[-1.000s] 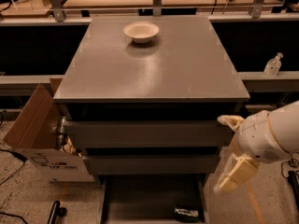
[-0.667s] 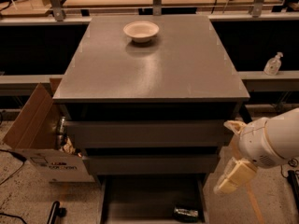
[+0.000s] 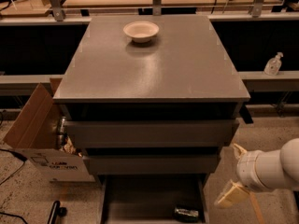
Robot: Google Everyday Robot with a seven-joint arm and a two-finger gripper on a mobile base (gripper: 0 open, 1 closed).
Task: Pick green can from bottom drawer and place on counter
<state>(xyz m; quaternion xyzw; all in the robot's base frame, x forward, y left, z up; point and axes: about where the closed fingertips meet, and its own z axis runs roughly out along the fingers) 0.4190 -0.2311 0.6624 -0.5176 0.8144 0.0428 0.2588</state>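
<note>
The green can [image 3: 187, 213] lies on its side at the front right of the open bottom drawer [image 3: 140, 202], dark and shiny. The grey counter [image 3: 154, 69] tops the drawer unit. My gripper [image 3: 234, 173] is at the lower right, outside the drawer's right wall and to the right of and a little above the can. Its two cream fingers [image 3: 231, 195] are spread apart with nothing between them. The white arm reaches in from the right edge.
A pale bowl [image 3: 141, 31] sits near the counter's far edge. Two wider grey drawers [image 3: 149, 133] stick out above the bottom one. An open cardboard box [image 3: 35, 134] stands at the left. A sanitiser bottle [image 3: 273, 64] is on a ledge at the right.
My gripper and arm have moved down, with only a small shift sideways. The can, bowl and drawers have not moved.
</note>
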